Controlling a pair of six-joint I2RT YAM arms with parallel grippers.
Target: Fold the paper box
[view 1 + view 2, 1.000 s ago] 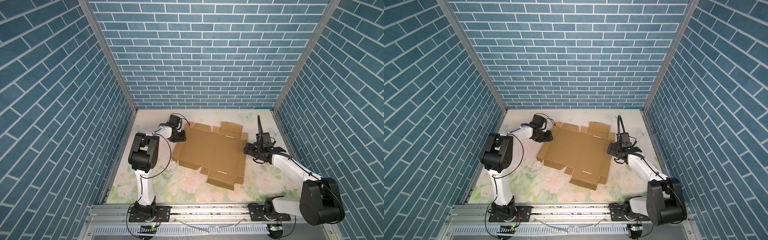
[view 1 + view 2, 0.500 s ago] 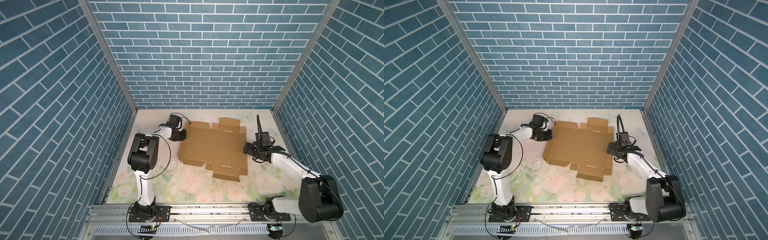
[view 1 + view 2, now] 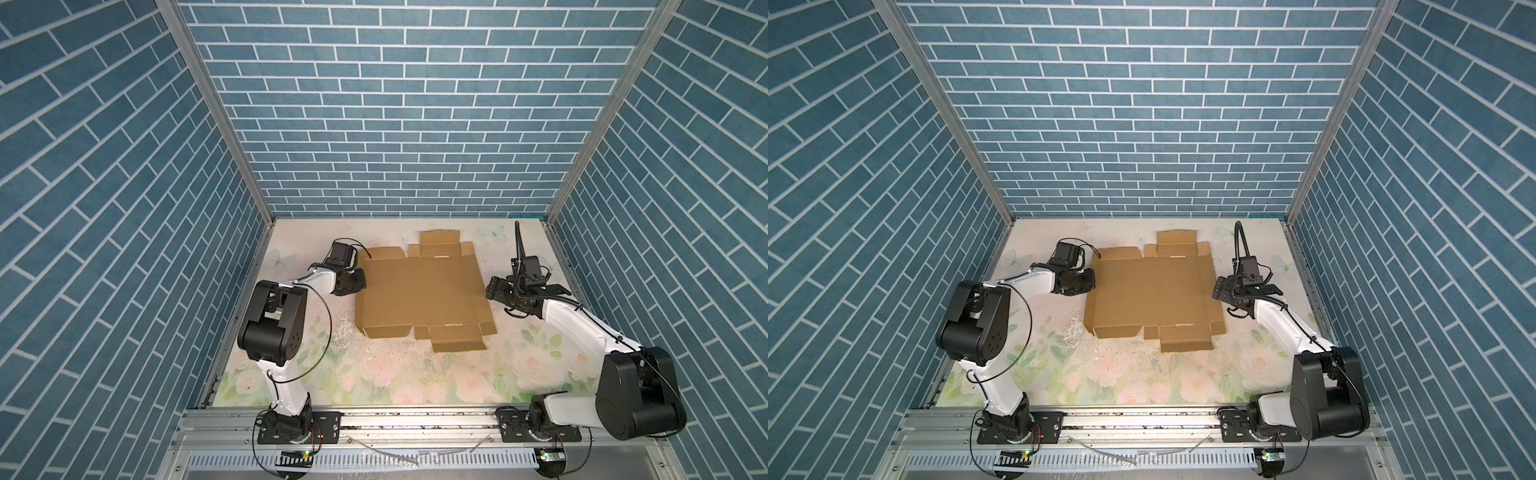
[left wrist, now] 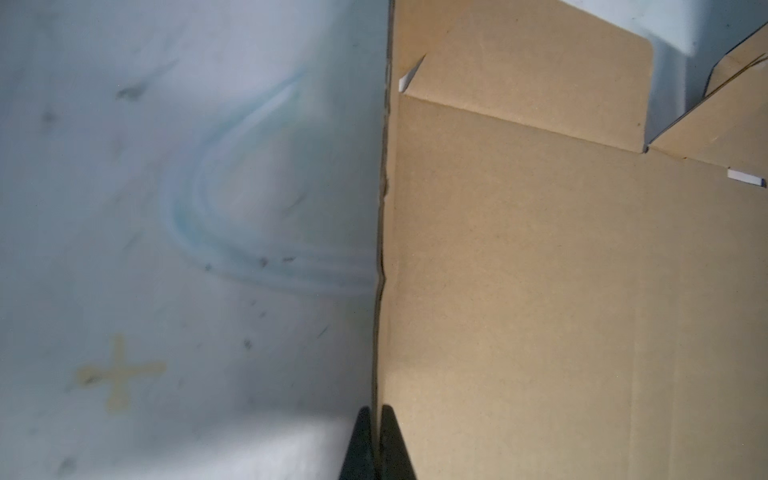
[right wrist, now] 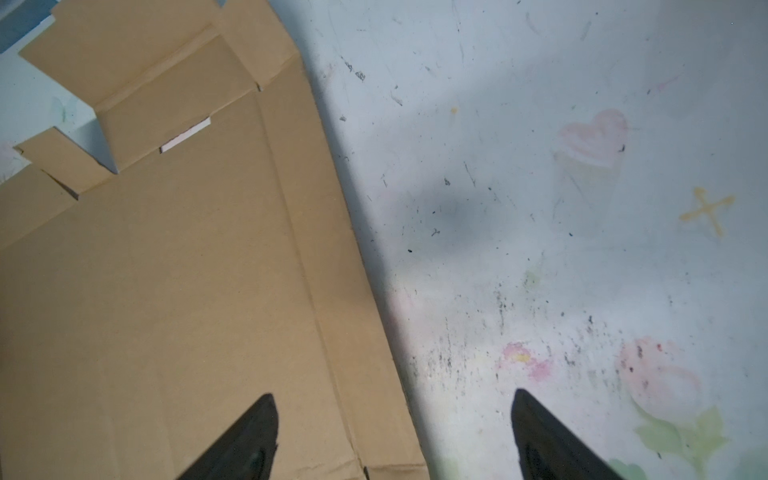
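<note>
Shows, at left in both top views, the left end effector set against the left edge of the box. Confirms the grip in the left wrist view: two black fingertips pinched tight on that cardboard edge, which looks tipped up, with bare tabletop on one side and brown panel on the other. Marks a change from a second ago, when the same end effector stood partly parted beside the sheet. Reads as a hold just secured, probably for raising or creasing the left wall. Judged an early stage, with nearly every flap flat.

Finds the box mid-tabletop, toward the far side, open and unfolded, flaps spread near and far. Differs from the earlier frames in pose too: skewed then, one corner toward the left arm; squared up now with the tabletop edges.

Shows, at right, the right end effector spread wide and holding nothing, at the box's right edge, much where it was. Places, in the right wrist view, one fingertip over cardboard and its mate over tabletop.
</note>
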